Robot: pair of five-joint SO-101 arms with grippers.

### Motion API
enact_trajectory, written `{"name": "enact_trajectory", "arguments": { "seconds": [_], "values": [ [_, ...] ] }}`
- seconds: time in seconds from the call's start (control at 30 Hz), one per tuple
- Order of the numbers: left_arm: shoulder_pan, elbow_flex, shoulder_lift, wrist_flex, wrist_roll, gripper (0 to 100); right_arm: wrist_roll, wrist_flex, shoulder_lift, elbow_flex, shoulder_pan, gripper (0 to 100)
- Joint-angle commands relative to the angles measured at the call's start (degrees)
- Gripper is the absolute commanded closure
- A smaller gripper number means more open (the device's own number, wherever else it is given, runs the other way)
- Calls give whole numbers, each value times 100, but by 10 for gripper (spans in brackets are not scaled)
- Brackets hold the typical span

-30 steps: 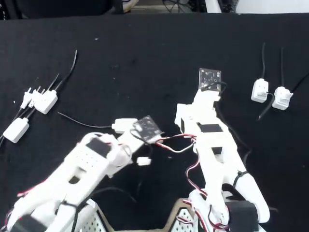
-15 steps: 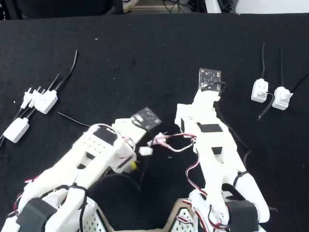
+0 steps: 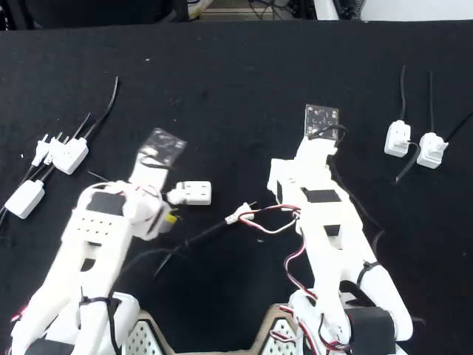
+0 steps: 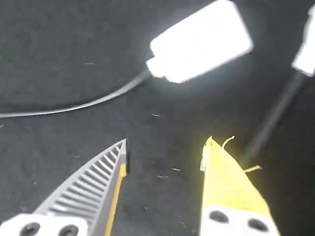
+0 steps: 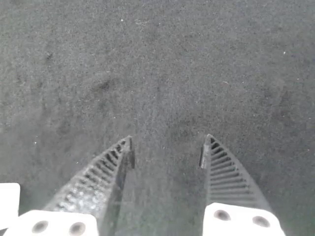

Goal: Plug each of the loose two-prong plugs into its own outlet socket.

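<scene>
Socket block (image 3: 194,194) lies on the black cloth (image 3: 222,81) just beside my left arm (image 3: 103,222), at its wrist. Loose plugs (image 3: 70,155) lie clustered well to the left; two white units (image 3: 399,138) lie right of my right arm (image 3: 325,214). Ahead of my left claw (image 4: 166,142), apart from its spread jaws, lies a white body (image 4: 199,42) on a thin cable, too blurred to identify; a second white piece (image 4: 307,44) is cut off. My right claw (image 5: 169,137) is spread over the cloth. Both arms stretch forward.
</scene>
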Motion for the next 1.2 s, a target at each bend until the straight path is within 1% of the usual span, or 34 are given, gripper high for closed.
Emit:
{"name": "enact_trajectory", "arguments": {
  "seconds": [0.0, 0.1, 0.17, 0.27, 0.4, 0.53, 0.73, 0.87, 1.03, 1.17],
  "values": [
    [-760, 189, -70, -712, 519, 758, -70, -18, -224, -127, -264, 787],
    [-1086, 479, 26, -1336, 1240, 758, -70, 281, -268, -136, -554, 787],
    [-1174, 664, 88, -1670, 1679, 758, -70, 448, -268, -154, -818, 786],
    [-1191, 892, 141, -2013, 2031, 758, -70, 642, -277, -163, -1380, 783],
    [-1200, 1182, 123, -2321, 2066, 758, -70, 993, -277, -286, -2180, 783],
    [-1165, 1288, 141, -2426, 2066, 758, -105, 1125, -251, -295, -2593, 783],
    [-1165, 1288, 141, -2391, 2066, 758, -1152, 1116, -233, -286, -2892, 783],
    [-1174, 1367, 88, -2426, 2057, 758, -1424, 1116, -233, -286, -2910, 783],
    [-1174, 1367, 88, -2426, 2057, 758, -2031, 1116, -242, -303, -2892, 783],
    [-1174, 1349, 88, -2426, 2057, 758, -2119, 1152, -268, -303, -2892, 783]
  ]
}}
